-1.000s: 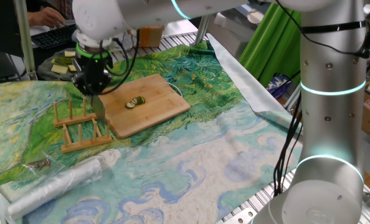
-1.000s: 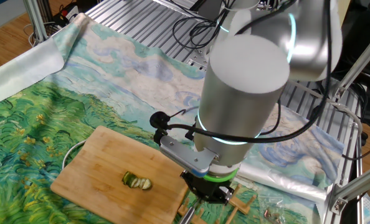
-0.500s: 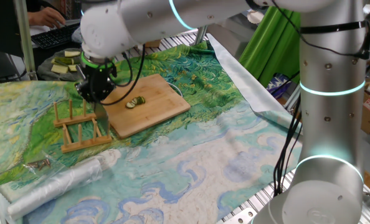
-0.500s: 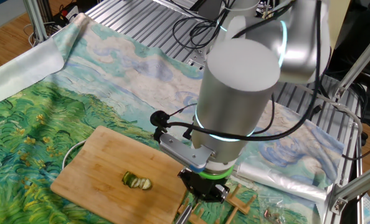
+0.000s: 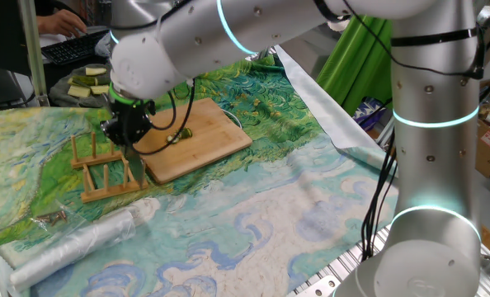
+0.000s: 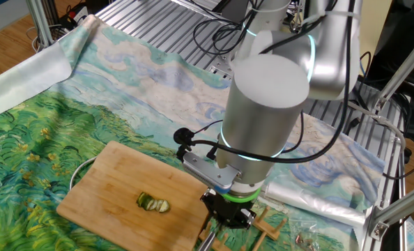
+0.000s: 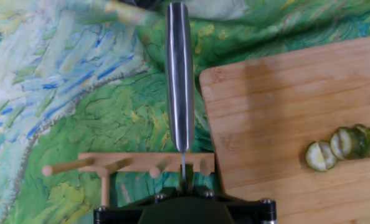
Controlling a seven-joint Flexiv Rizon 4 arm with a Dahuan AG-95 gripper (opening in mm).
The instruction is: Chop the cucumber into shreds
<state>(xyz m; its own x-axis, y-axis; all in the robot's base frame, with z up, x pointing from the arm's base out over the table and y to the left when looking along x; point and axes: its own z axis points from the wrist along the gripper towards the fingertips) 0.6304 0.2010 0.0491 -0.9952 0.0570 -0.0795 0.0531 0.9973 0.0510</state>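
Several thin cucumber (image 5: pixel 179 134) slices, dark-skinned with pale flesh, lie overlapping on the wooden cutting board (image 5: pixel 208 153). They also show in the other fixed view as cucumber (image 6: pixel 153 203) on the board (image 6: pixel 109 188), and in the hand view as cucumber (image 7: pixel 344 144) at the right. My gripper (image 5: pixel 128 130) is shut on a knife (image 7: pixel 179 81) whose steel blade points down and away from the hand. It hangs left of the board, over a wooden peg rack (image 5: pixel 105 169). The slices lie well to the blade's right.
Pale yellow-green chunks (image 5: pixel 84 82) on a dark grey cloth sit at the back left. A rolled clear plastic bag (image 5: pixel 80 241) lies near the front left. The peg rack (image 7: pixel 129 165) lies directly under the blade. The robot's column (image 5: pixel 435 165) stands at the right.
The hand with the knife has shifted slightly toward the front and down over the peg rack. The arm's elbow moved only a little above. The slices have not moved.
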